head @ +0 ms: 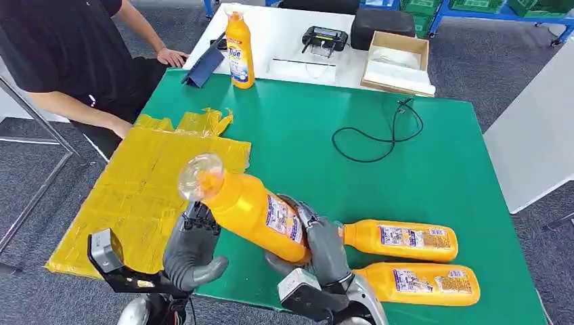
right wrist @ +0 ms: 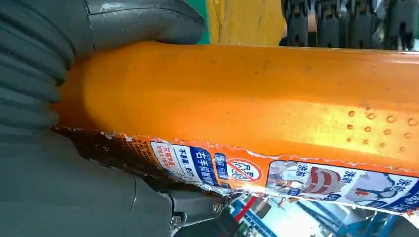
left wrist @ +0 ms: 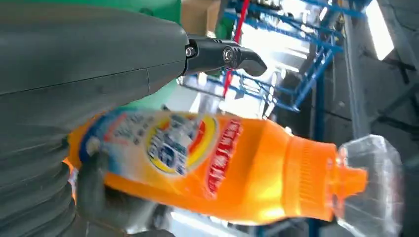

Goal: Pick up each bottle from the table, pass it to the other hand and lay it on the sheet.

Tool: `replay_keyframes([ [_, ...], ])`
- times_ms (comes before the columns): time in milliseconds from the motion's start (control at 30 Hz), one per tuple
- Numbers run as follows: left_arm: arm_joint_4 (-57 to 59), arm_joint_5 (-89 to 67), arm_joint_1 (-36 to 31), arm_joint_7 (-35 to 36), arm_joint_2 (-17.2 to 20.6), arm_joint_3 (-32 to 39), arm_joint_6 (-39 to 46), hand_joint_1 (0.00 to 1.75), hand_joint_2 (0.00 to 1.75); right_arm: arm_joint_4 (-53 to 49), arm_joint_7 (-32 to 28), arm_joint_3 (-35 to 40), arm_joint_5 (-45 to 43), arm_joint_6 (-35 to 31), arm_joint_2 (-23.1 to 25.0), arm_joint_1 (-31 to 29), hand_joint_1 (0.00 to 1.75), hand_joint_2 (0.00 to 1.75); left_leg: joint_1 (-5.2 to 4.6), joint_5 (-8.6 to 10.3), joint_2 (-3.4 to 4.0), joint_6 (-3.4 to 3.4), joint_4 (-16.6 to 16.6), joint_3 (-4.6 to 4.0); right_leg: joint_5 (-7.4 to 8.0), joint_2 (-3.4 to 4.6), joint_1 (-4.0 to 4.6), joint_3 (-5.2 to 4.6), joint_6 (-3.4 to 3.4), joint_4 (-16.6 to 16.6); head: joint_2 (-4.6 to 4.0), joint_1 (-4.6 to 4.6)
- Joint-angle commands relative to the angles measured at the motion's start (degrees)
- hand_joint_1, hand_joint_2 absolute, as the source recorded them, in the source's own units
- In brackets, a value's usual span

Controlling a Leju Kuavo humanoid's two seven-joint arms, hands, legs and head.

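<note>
Orange plastic detergent bottle with a clear cap (head: 249, 211): held above the near edge of the green worktop (head: 379, 176), tilted, cap end raised toward the left, base toward the right. In the left wrist view its printed front label and clear cap (left wrist: 371, 183) are plain; in the right wrist view its orange body (right wrist: 237, 94) and back label are close against the palm.

Crinkled yellow plastic sheet (head: 145, 189): spread flat on the left part of the worktop, its far edge bunched up. No bottle lies on it.

Person in a black top (head: 64, 47): beside the far left corner, one hand near the sheet's far edge, the other on the white table behind.

Left hand (head: 191, 249): grey, beneath the neck end of the held bottle, fingers open and extended, not gripping it; whether it touches cannot be told.

Right hand (head: 319, 245): grey, wrapped around the lower body of the held bottle, gripping it.

Upright orange detergent bottle (head: 240, 51): standing at the far edge of the worktop, well apart from the hands.

Two orange detergent bottles lying on their sides: one (head: 399, 240) just right of the right hand, the other (head: 420, 284) nearer, parallel beside it.

Black cable (head: 379, 135): looped on the right half of the worktop.

Open cardboard box (head: 398, 62): on the white table behind.
</note>
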Motion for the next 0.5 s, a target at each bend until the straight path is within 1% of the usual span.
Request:
replay_keyframes([
  [33,3.7,3.3,-0.6,1.0,4.4,-4.3,-1.4,0.00,1.75,4.9,-0.6,2.8,0.4,-0.1,-2.1,-2.7,1.75,1.75,0.05,-0.07,0.08,-0.17,-0.1,0.30,-0.05,0.30,0.02,0.29,-0.18,-0.1,0.00,0.00],
  [100,4.6,3.4,-0.9,1.4,4.8,-5.3,-1.3,0.00,1.75,5.8,-0.7,3.6,0.7,0.1,-2.4,-3.0,1.75,1.75,0.03,-0.03,0.05,-0.12,-0.1,0.23,-0.02,0.19,0.01,0.23,-0.12,-0.1,0.00,0.00],
  [300,4.8,3.5,-1.2,1.4,4.9,-5.5,-1.4,0.00,1.75,6.0,-0.7,3.8,0.8,0.2,-2.4,-3.1,1.75,1.75,0.01,-0.01,0.04,-0.09,-0.1,0.15,0.00,0.15,0.00,0.14,-0.09,-0.1,0.00,0.00],
  [433,5.2,3.9,-1.5,1.3,5.7,-7.0,-1.4,0.00,1.75,8.5,-0.3,5.9,1.9,0.6,-3.1,-3.4,1.75,1.75,0.04,-0.04,0.03,-0.16,-0.1,0.28,-0.04,0.23,0.02,0.28,-0.17,-0.1,0.00,0.02],
  [500,5.4,2.8,-1.2,0.8,5.9,-7.5,-1.0,0.00,1.75,9.6,-0.4,6.5,2.6,0.4,-3.2,-3.1,1.75,1.75,0.02,0.00,0.04,-0.08,-0.1,0.15,0.01,0.14,0.00,0.13,-0.08,-0.1,0.00,0.00],
])
